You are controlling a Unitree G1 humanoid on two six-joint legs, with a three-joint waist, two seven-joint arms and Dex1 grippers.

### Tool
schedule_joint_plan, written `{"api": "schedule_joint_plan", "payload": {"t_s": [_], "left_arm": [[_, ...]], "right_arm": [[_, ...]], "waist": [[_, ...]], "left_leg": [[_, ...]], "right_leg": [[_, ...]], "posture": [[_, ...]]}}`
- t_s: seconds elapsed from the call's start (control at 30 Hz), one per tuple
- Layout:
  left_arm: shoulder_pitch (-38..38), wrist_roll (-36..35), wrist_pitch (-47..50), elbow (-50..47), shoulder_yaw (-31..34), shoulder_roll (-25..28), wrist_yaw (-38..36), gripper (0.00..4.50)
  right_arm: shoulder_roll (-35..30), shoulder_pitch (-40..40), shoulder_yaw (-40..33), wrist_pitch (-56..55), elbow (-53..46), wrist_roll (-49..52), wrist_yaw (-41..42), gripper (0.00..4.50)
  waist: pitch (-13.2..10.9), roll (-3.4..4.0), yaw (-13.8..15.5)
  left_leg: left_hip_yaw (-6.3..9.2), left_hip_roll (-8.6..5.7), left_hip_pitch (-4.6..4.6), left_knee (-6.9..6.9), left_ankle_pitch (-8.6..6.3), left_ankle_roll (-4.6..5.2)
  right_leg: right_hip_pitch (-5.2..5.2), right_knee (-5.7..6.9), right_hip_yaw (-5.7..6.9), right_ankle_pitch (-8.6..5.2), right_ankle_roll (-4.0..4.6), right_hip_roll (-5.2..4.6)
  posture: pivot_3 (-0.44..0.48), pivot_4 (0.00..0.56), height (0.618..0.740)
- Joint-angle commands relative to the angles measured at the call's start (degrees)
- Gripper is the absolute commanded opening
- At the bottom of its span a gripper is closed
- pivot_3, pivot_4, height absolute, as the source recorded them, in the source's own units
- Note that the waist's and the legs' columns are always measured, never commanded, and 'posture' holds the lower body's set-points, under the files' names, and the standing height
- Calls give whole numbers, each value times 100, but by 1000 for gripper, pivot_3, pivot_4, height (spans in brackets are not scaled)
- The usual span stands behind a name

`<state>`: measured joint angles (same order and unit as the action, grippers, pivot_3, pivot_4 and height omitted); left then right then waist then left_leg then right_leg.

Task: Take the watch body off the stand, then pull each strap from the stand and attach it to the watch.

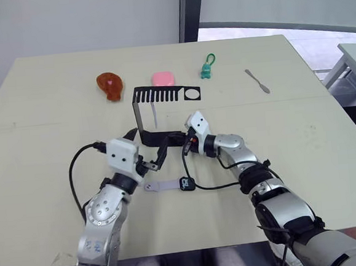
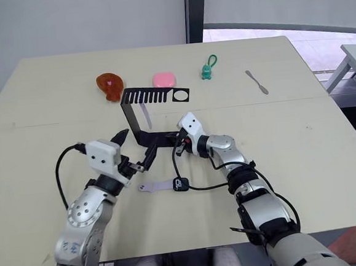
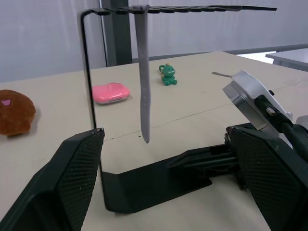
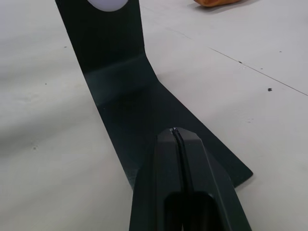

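Note:
The black stand point(image 1: 141, 114) sits mid-table, and one pale strap point(image 3: 143, 77) still hangs from its comb-slotted top. The watch body point(image 1: 186, 183) lies on the table in front of the stand, with the other strap point(image 1: 162, 186) joined to its left side. My left gripper point(image 1: 147, 146) is open just in front of the stand's base, its fingers point(image 3: 67, 187) spread wide and facing the hanging strap. My right gripper point(image 4: 175, 132) is shut with nothing in it, its tips resting on the stand's flat base point(image 4: 144, 110).
Behind the stand are a brown plush toy point(image 1: 109, 85), a pink case point(image 1: 162, 79) and a green keychain figure point(image 1: 206, 69). A grey metal spatula point(image 1: 258, 82) lies at the back right. A black cable loops near the watch body.

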<state>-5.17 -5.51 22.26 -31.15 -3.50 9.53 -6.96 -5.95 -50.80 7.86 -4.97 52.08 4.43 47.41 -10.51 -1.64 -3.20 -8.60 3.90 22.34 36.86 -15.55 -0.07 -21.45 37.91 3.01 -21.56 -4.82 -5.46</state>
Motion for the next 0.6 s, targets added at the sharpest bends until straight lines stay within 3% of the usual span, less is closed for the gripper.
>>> {"api": "schedule_joint_plan", "payload": {"t_s": [0.03,0.6], "left_arm": [[-304,311,-257,294,-82,-174,264,4500],[-1215,719,-769,1501,-270,-580,366,4500]], "right_arm": [[28,178,93,185,111,-131,114,41],[58,325,183,303,-45,-161,99,41]], "waist": [[0,0,9],[0,-1,18]], "left_leg": [[0,1,0,1,0,0],[0,1,1,7,-2,0]], "right_leg": [[0,0,1,0,0,1],[1,1,2,0,0,-1]], "posture": [[0,150,740],[0,150,740]]}}
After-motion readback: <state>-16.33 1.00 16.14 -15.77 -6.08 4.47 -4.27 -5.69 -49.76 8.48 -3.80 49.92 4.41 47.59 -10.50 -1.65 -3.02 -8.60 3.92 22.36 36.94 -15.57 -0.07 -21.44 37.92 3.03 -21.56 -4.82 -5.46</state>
